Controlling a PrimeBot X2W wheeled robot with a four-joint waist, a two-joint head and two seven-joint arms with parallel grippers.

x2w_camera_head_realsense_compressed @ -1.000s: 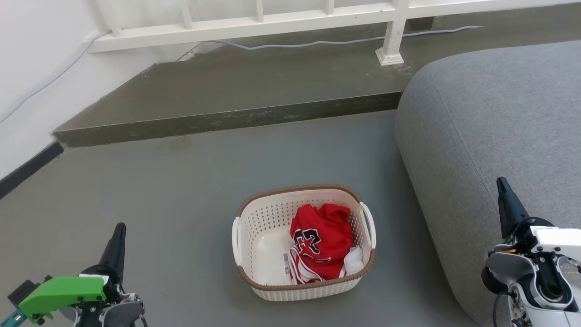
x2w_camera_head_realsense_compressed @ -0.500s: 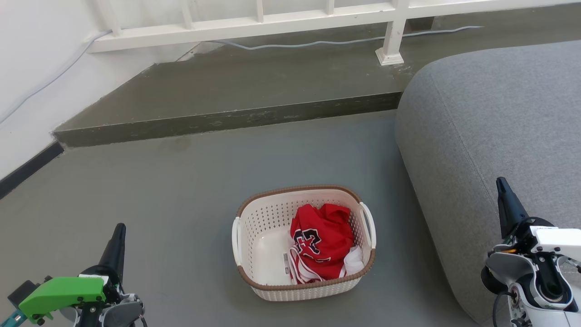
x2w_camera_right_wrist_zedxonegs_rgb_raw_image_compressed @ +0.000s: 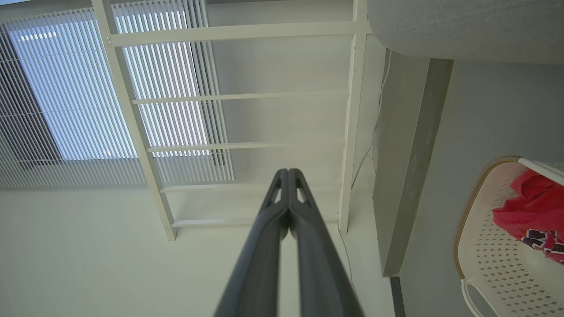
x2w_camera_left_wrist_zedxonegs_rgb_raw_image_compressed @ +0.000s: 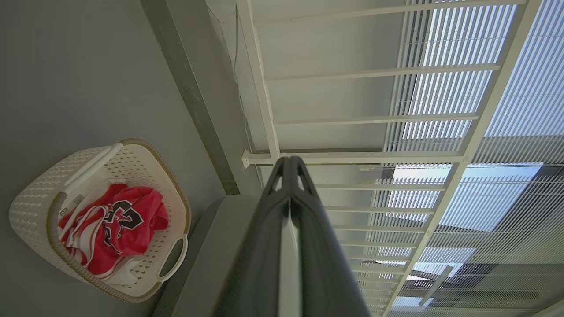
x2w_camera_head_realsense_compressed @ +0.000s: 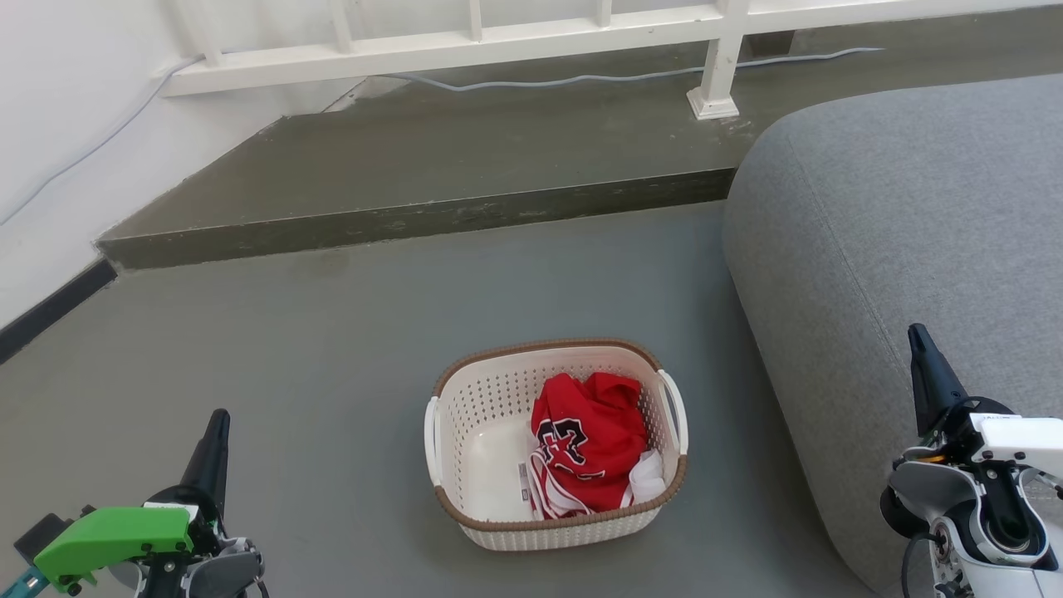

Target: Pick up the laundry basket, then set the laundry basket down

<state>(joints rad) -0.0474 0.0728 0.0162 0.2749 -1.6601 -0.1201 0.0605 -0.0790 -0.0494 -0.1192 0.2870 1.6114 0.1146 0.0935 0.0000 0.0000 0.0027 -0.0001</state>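
Note:
The laundry basket stands on the grey floor in the head view's lower middle, cream with a brown rim and white loop handles, a red jersey bunched in its right half. It also appears at the left of the left wrist view as the laundry basket and at the right edge of the right wrist view as the laundry basket. My left gripper is shut and empty, well to the basket's left. My right gripper is shut and empty, off to the right in front of the sofa. Both point forward, fingertips pressed together in the wrist views: left gripper, right gripper.
A grey sofa bulges in on the right, close to the basket's right side. Behind it a raised concrete step crosses the floor, with a white railing and a cable beyond. A white wall runs along the left.

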